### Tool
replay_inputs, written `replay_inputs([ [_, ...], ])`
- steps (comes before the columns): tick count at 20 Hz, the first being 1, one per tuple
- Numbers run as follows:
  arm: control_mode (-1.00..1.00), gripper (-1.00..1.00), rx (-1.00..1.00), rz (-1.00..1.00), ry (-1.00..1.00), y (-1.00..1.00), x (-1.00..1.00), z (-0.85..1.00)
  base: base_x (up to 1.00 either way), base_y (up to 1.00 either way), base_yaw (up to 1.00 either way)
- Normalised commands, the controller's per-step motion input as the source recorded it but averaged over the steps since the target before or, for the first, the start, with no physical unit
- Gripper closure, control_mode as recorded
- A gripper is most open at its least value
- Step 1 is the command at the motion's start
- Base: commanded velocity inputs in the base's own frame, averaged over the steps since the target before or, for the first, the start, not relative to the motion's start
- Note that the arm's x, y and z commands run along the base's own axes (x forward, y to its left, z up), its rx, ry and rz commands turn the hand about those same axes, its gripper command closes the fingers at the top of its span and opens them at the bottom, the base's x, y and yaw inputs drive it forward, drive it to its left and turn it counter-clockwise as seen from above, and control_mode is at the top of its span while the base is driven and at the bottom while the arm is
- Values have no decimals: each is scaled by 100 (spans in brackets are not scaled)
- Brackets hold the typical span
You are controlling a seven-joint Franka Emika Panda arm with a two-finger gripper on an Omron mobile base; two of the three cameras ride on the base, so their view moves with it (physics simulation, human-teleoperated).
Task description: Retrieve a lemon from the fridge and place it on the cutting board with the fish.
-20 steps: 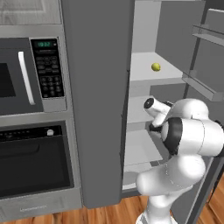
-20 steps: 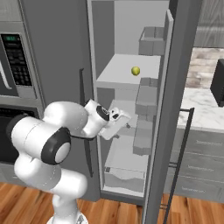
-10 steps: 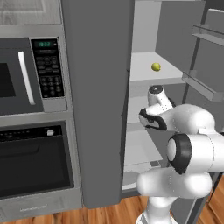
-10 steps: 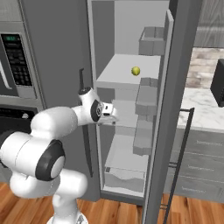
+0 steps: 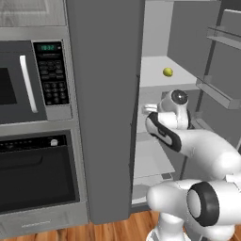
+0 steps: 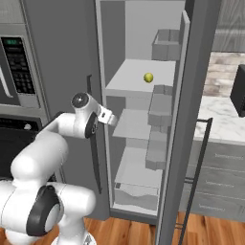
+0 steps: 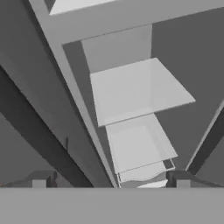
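Observation:
The fridge (image 5: 106, 94) stands with its right door (image 6: 201, 86) swung open. A small yellow-green lemon (image 5: 167, 72) (image 6: 149, 77) lies on an upper pale shelf inside. My gripper (image 6: 108, 116) (image 5: 148, 109) hangs at the left front edge of the opening, one shelf lower than the lemon and to its left. In the hand view its fingertips (image 7: 41, 179) stand wide apart, open with nothing between them, over the lower shelves (image 7: 135, 89). The cutting board and the fish are out of view.
A microwave (image 5: 19, 80) and oven (image 5: 33, 174) stack sits left of the fridge. Grey bins (image 6: 160, 110) line the open door's inside. A drawer (image 6: 136, 194) fills the fridge bottom. A marble counter (image 6: 220, 122) with a dark object (image 6: 238, 91) lies to the right.
The hand has risen and shifted left toward the fridge opening's edge while the elbow swung down. The jaws stayed wide open. The lemon has not moved.

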Motion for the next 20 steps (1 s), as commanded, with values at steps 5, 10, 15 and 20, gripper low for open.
replay_inputs([
  [5,-100,-100,-2,0,-13,42,-30,70,0,0,0],
  [10,-100,-100,-1,0,14,9,0,50,0,0,0],
  [15,-100,-100,2,2,2,34,2,1,0,0,0],
  [20,-100,-100,0,4,0,43,0,-5,0,0,0],
])
